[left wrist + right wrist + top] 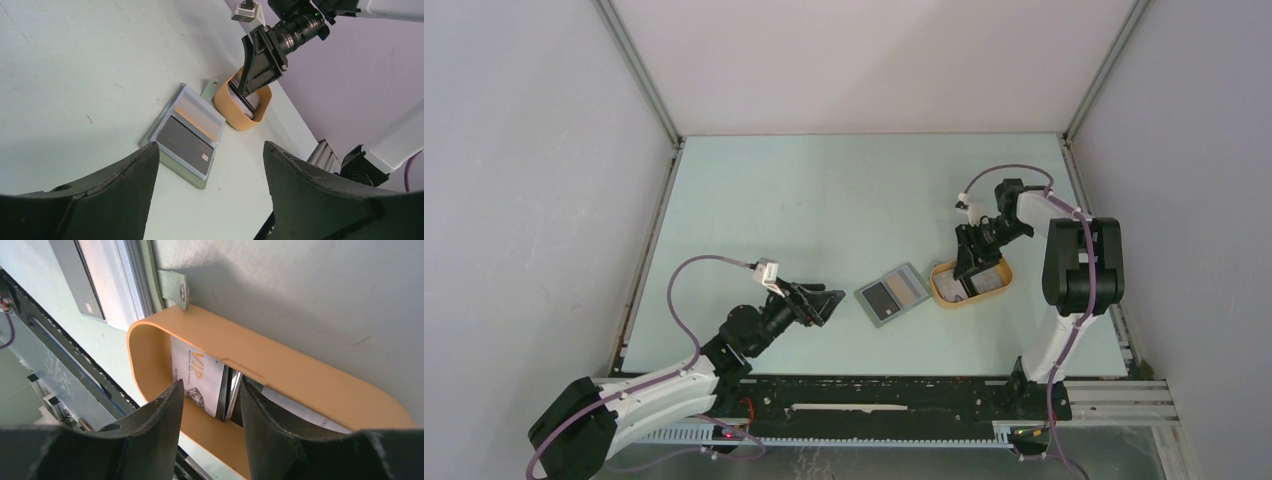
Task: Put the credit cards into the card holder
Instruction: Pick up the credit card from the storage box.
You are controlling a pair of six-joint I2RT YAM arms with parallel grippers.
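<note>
Nearest, the left claw hangs wide open and empty by the table's near edge, the open wallet just beyond holding one black card. Farther right, the right claw stands half open in the tray, astride upright cards. They are likely light, stiff and slick, best pinched across the faces near the top edge.

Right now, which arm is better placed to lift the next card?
Right. The right gripper sits inside the tan tray, jaws straddling the cards. The left gripper hangs open just short of the card holder.
</note>
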